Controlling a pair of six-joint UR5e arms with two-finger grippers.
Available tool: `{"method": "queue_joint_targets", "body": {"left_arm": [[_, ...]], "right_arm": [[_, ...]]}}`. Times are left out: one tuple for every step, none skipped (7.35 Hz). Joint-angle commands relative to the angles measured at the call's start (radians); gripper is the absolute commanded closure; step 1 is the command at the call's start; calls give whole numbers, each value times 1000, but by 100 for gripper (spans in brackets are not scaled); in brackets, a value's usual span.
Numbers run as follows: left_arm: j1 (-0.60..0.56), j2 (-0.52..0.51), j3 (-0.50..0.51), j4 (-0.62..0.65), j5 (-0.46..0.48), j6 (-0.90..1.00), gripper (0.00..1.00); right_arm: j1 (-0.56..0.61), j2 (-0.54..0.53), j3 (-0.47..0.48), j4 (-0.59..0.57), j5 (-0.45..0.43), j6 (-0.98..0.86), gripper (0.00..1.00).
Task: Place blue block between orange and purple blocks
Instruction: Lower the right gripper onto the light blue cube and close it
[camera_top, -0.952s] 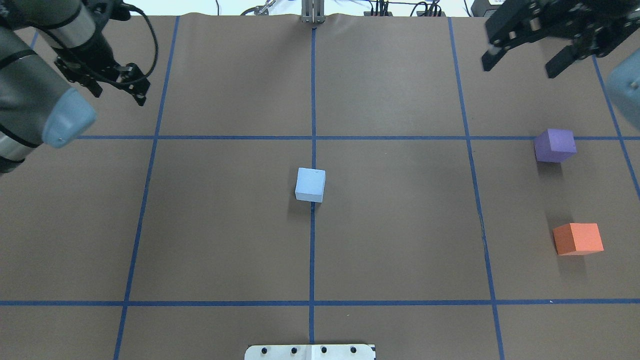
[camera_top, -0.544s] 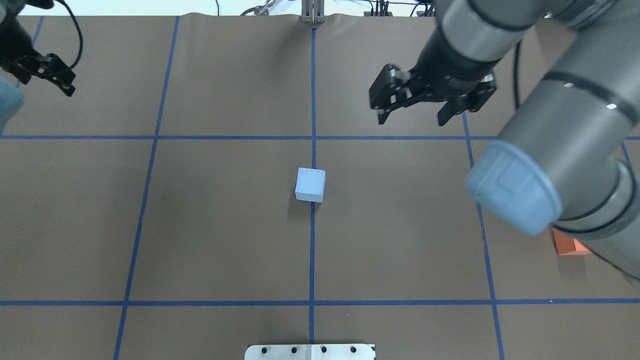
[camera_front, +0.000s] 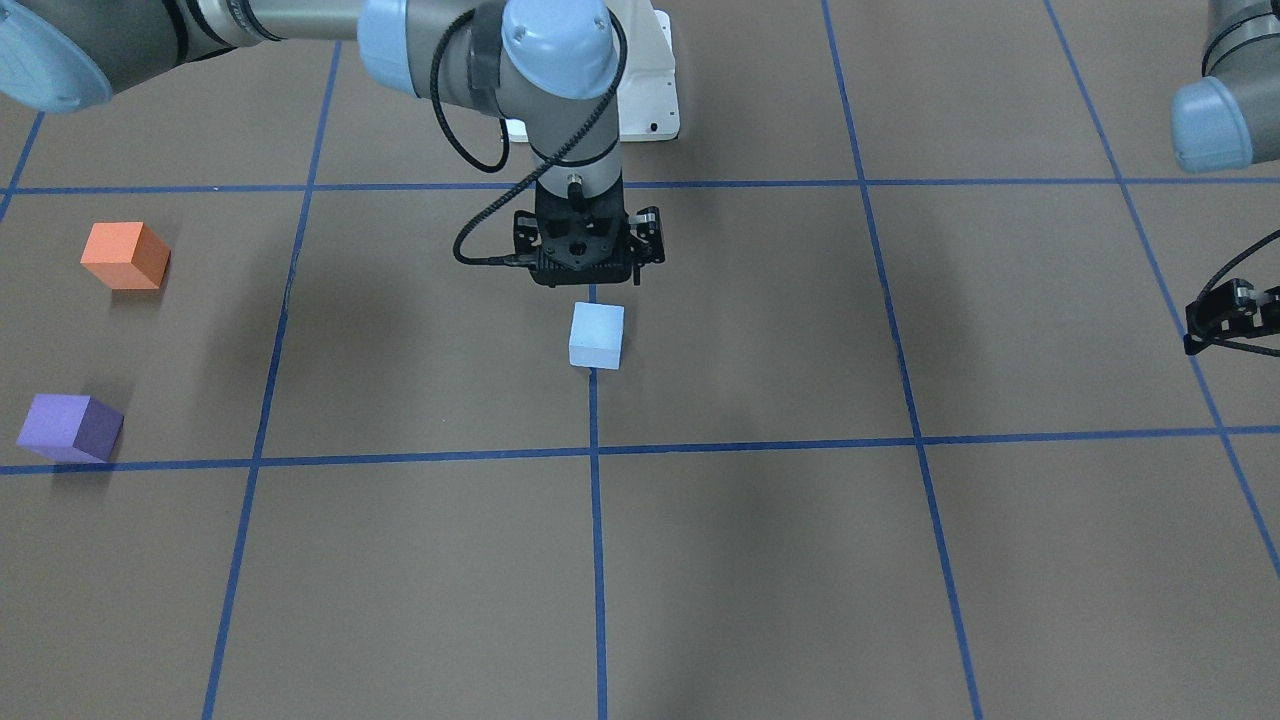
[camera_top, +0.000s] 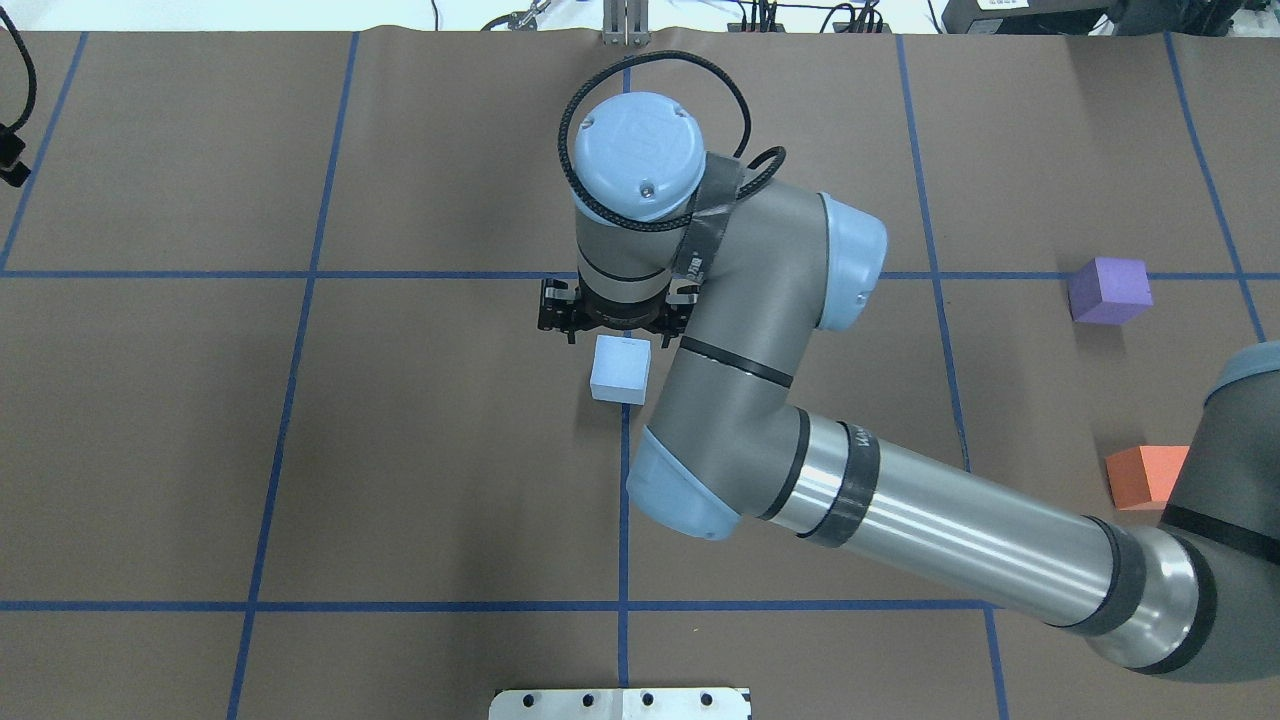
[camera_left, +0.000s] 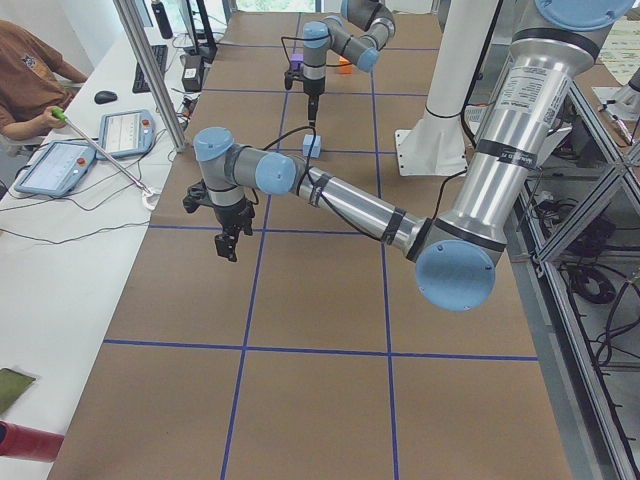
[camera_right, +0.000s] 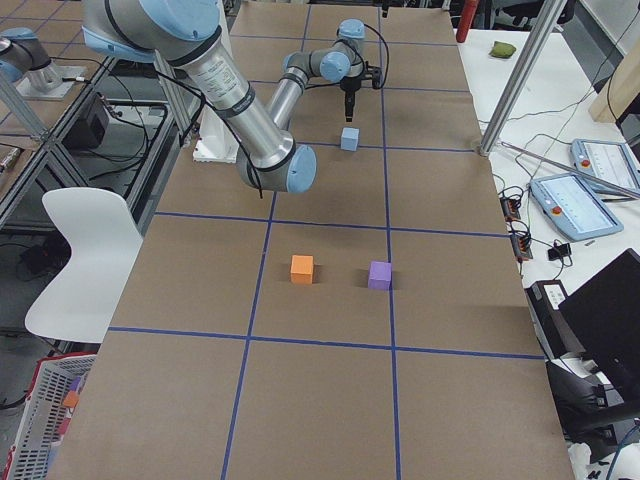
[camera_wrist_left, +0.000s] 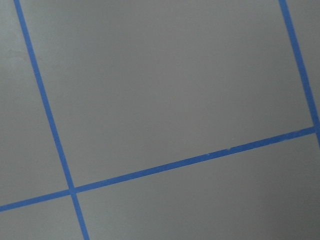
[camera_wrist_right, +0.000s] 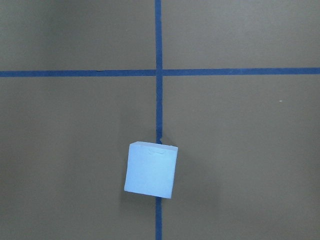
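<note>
The light blue block (camera_top: 620, 369) sits on the table's centre tape line; it also shows in the front view (camera_front: 597, 335) and the right wrist view (camera_wrist_right: 151, 169). The purple block (camera_top: 1108, 290) and the orange block (camera_top: 1145, 478) stand apart at the far right, with a gap between them. My right gripper (camera_top: 613, 318) hangs over the blue block, pointing down, clear of it; its jaws look spread. In the front view, the gripper (camera_front: 588, 272) is empty. My left gripper (camera_front: 1228, 318) is at the table's left edge, only partly shown, so I cannot tell its state.
The right arm's forearm (camera_top: 940, 540) stretches across the table's right half and covers part of the orange block. A white plate (camera_top: 620, 703) sits at the near edge. Tablets (camera_left: 60, 165) and an operator (camera_left: 30, 70) are beside the far side.
My right arm has swung from the far right corner to the centre and now hangs over the blue block. My left arm has drawn back to the left edge. The blocks have not moved.
</note>
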Motion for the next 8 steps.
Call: {"method": "queue_joint_targets", "body": {"left_arm": [[-29, 2, 39, 1, 1, 67, 0], [-29, 2, 45, 0, 2, 67, 0], [-29, 1, 44, 0, 4, 67, 0], [-29, 1, 45, 0, 4, 67, 0], [-29, 1, 44, 0, 4, 67, 0], [-29, 1, 44, 0, 4, 67, 0], [-29, 1, 40, 0, 4, 67, 0], [-29, 1, 42, -2, 4, 67, 0]], "right_arm": [[-33, 21, -139, 90, -51, 8, 0], [-37, 19, -153, 93, -51, 6, 0], [-40, 16, -156, 92, -51, 8, 0], [-40, 7, -156, 93, -51, 8, 0], [-40, -4, -162, 96, -51, 3, 0], [-40, -1, -173, 96, -52, 6, 0], [-41, -1, -179, 105, -52, 6, 0], [-49, 1, -209, 157, -52, 6, 1]]}}
